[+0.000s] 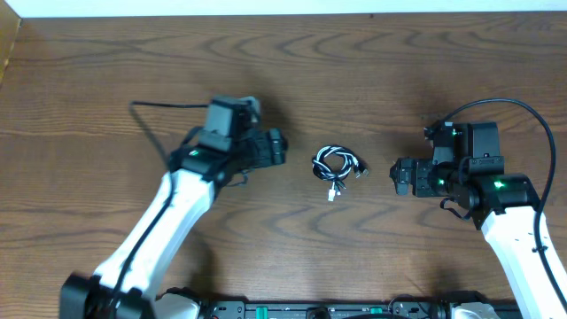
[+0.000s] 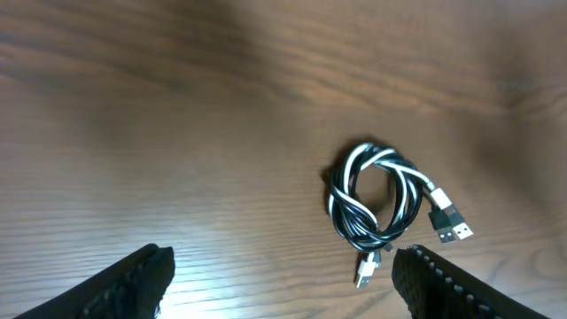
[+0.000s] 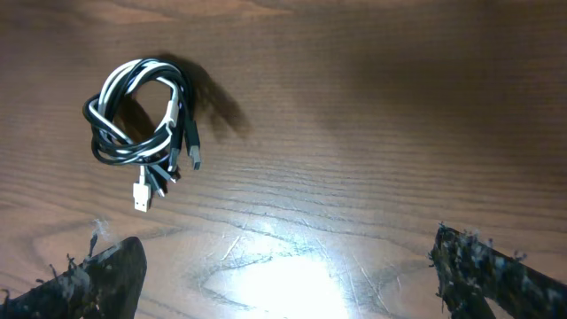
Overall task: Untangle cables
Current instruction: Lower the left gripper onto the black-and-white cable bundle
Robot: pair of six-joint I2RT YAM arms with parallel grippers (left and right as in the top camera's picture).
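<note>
While thin black and white cords (image 1: 334,166) lie coiled together, nothing is untangled. Left gripper (image 1: 283,147) and right gripper (image 1: 395,177) are held wide, empty.

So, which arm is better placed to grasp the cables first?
Probably the left. In its wrist view the cables lie just ahead of the open left claw, near one finger. In the right wrist view they lie farther ahead of the right claw and off to one side.
</note>
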